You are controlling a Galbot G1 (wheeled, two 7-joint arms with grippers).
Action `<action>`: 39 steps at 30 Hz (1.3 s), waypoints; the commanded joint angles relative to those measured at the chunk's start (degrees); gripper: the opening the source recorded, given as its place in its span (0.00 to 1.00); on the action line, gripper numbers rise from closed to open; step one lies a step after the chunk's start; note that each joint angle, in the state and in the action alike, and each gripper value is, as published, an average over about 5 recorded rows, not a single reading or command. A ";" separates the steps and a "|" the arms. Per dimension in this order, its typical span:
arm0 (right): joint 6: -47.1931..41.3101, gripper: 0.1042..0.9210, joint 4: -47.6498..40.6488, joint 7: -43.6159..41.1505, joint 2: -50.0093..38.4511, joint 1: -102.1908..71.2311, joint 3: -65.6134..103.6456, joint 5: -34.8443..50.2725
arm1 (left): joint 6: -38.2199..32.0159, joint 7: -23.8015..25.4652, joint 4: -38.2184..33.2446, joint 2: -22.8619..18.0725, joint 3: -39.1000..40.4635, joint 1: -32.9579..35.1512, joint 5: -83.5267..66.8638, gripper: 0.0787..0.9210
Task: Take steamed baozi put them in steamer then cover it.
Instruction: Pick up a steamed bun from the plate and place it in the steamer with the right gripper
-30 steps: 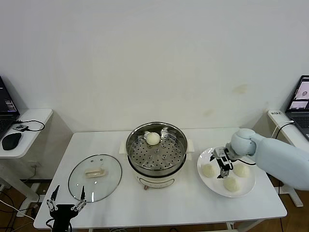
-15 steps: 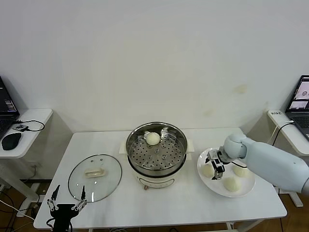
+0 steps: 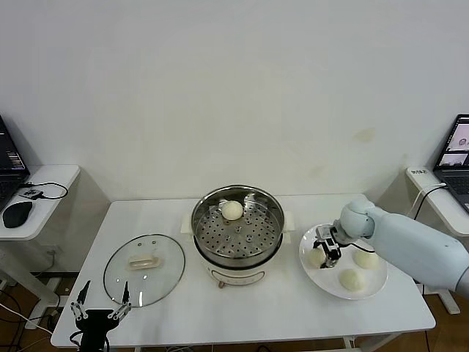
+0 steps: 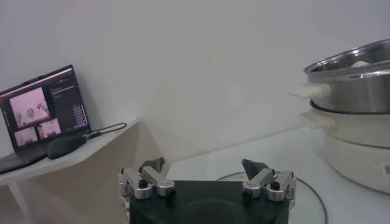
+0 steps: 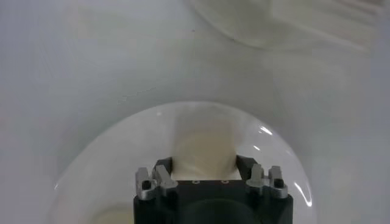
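My right gripper (image 3: 327, 253) is down on the white plate (image 3: 375, 284), which stands just beside the steamer (image 3: 237, 229) on its right. The fingers have a baozi (image 5: 204, 148) between them, the one on the plate that is nearest to the steamer, and they look narrowed onto its sides. I judge that the grip is only now forming.

What can go wrong: if I squeeze too much, the soft bun may dent; if too little, it may slip out when I lift it over the steamer rim. The two other buns (image 3: 351, 279) on the plate lie near, so a tilted lift could push them.

One bun (image 3: 232, 210) already lies on the perforated tray inside the steamer. The cover (image 3: 144, 268) lies flat to the left of the steamer, well apart from the plate.

My left gripper (image 4: 207, 178) waits fully spread, low near the cover.

The right wrist view shows the bun between my fingers; the head view alone shows the whole layout.
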 commanded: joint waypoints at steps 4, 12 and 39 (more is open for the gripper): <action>-2.20 0.67 10.22 -3.15 -8.36 17.05 -7.78 8.65 | 0.05 0.00 -0.45 0.15 0.41 -0.31 -0.06 0.88; -5.35 0.68 17.93 -2.41 -8.36 41.01 -21.64 20.04 | 0.21 -0.07 -0.81 0.08 1.53 -0.83 0.13 0.88; -18.86 0.70 -3.33 10.16 34.17 23.93 -16.35 32.79 | -0.08 0.02 -1.64 -0.25 -1.08 0.05 0.16 0.88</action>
